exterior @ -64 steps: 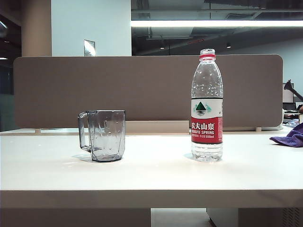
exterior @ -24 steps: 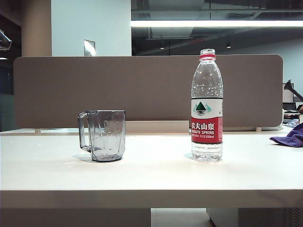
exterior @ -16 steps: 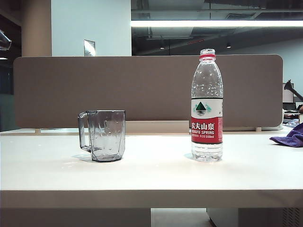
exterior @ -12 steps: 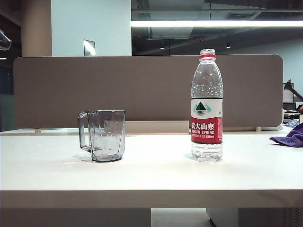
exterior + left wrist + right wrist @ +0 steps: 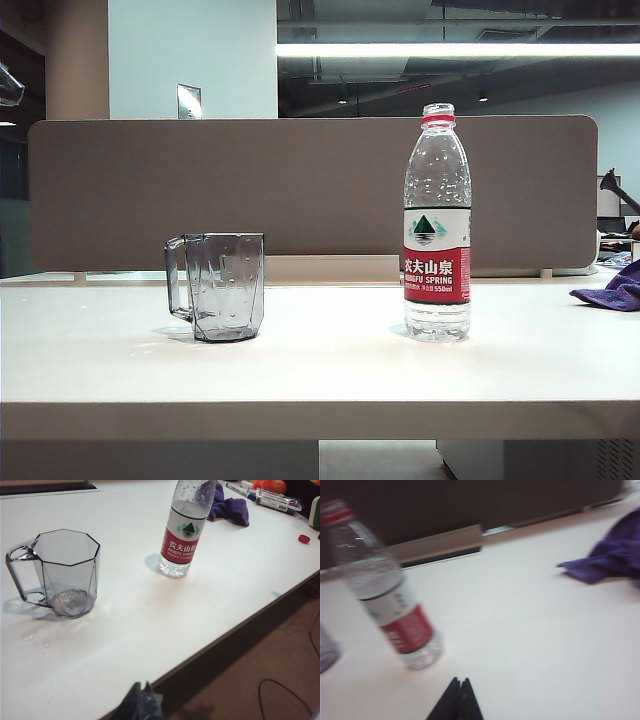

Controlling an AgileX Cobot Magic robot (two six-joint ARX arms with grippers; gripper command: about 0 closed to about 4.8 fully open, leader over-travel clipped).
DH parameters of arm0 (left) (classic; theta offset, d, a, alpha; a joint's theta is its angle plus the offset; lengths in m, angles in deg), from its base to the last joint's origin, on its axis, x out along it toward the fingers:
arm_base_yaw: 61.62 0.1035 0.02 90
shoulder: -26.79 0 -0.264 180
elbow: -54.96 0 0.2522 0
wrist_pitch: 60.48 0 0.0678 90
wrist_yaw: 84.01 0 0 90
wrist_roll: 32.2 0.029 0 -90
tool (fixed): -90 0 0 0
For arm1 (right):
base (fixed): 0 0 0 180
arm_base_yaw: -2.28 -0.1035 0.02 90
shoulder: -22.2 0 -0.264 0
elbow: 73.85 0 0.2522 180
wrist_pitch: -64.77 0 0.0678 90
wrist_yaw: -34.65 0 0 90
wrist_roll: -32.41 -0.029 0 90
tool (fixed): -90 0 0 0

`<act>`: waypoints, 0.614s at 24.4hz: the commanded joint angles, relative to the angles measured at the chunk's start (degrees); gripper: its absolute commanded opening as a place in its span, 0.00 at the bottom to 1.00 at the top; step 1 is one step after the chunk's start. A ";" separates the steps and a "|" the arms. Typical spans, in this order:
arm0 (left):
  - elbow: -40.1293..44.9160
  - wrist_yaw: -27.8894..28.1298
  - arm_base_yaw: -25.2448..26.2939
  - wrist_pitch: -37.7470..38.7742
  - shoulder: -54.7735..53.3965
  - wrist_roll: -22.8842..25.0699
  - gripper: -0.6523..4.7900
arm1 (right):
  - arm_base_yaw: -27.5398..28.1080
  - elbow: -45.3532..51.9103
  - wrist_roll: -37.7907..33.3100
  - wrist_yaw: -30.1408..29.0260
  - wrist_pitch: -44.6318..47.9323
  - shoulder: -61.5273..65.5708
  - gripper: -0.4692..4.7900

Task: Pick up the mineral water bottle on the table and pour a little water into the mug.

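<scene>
Reach for bottle, nothing gripped yet
Both left gripper [image 5: 141, 700] and right gripper [image 5: 455, 700] pinched together, short of bottle [image 5: 436, 225]; right should spread, clamp label squarely, mug [image 5: 220, 286] stands left

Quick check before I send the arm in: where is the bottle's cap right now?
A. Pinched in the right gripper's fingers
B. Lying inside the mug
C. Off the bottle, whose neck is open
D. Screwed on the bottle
C. In the exterior view the mineral water bottle stands upright on the table with only its red neck ring and an open mouth, while the mug holds no cap.
</scene>
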 commanded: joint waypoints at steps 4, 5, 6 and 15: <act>-0.37 -0.26 -0.04 -0.68 0.07 0.02 0.11 | -0.02 -18.27 0.15 -1.33 1.97 0.37 0.08; -0.37 -0.24 -0.04 -0.68 0.07 0.02 0.11 | -0.02 -21.49 1.01 -1.11 1.40 0.98 0.08; -0.37 -0.26 -0.04 -0.68 0.09 0.04 0.11 | -0.02 -24.15 2.49 -1.11 0.59 1.86 0.08; -0.37 -0.24 -0.04 -0.68 0.09 0.04 0.11 | -0.02 -59.36 19.32 -4.20 -22.05 29.77 0.17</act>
